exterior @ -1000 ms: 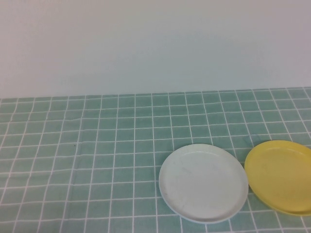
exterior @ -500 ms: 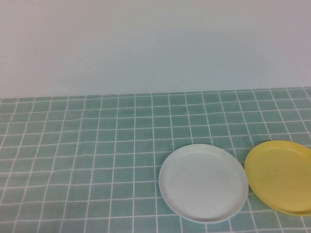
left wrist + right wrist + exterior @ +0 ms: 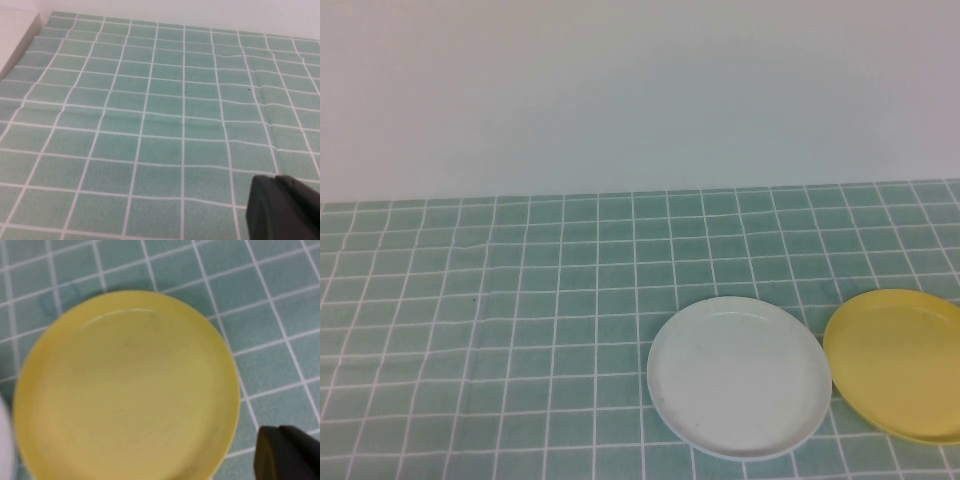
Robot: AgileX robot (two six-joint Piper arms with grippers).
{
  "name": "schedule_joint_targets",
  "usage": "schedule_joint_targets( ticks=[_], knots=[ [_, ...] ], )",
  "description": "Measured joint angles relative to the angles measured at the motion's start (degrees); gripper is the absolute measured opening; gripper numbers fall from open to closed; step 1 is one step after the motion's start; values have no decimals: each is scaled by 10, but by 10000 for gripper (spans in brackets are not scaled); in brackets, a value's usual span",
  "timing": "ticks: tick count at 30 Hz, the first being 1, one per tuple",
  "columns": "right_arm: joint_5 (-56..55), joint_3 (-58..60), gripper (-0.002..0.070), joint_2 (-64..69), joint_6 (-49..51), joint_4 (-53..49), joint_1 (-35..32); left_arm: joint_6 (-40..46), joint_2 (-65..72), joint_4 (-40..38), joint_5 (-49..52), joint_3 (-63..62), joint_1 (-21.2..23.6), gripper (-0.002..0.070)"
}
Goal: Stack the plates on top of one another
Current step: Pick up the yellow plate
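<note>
A: Item one, plates. What does the record hold?

B: Two in sight. The white plate [image 3: 739, 377] lies flat on the near part of the table, right of centre in the high view. The yellow plate [image 3: 897, 363] lies just beside it on the robot's right, partly cut off by the frame edge; the rims come very close, and contact cannot be confirmed. Neither sits on the other. A light blue plate is not visible in any view.

A: Progress entry, then?

B: Judged as not begun — no stack exists, every plate in view rests singly on the cloth. All lifts and placements remain, and the third plate has yet to be located.

A: Item two, grippers.

B: The left gripper [image 3: 282, 207] shows as a dark tip in its wrist view, fingers closed together, empty, hanging over bare cloth with no plate near it. The right gripper [image 3: 285, 454] is likewise closed and empty, poised above the table at the yellow plate's [image 3: 125, 387] rim, apparently not touching it. Neither arm appears in the high view.

A: Item three, surface and room.

B: A green tablecloth [image 3: 520, 300] with a white grid, lightly creased in places — the creases show best in the left wrist view. Behind it, a plain pale wall [image 3: 640, 90]. A pale strip borders the cloth at one corner of the left wrist view, probably the table edge or the wall base.
</note>
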Motion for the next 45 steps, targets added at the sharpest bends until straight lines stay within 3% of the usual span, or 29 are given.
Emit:
schedule_joint_targets(
  ticks=[7, 13, 21, 23, 28, 31, 45],
  knots=[
    [-27, -1, -2, 90, -25, 41, -53, 0, 0, 0, 0, 0, 0, 0],
    [-34, -1, -2, 113, -116, 53, -55, 0, 0, 0, 0, 0, 0, 0],
    [-52, -4, 8, 146, -141, 77, -56, 0, 0, 0, 0, 0, 0, 0],
    [-61, -4, 52, 156, -145, 81, -56, 0, 0, 0, 0, 0, 0, 0],
    [-78, -5, 247, 173, -146, 88, -56, 0, 0, 0, 0, 0, 0, 0],
    [-90, -5, 306, 183, -147, 93, -56, 0, 0, 0, 0, 0, 0, 0],
    [-144, -5, 247, 241, -149, 130, -54, 0, 0, 0, 0, 0, 0, 0]
  ],
)
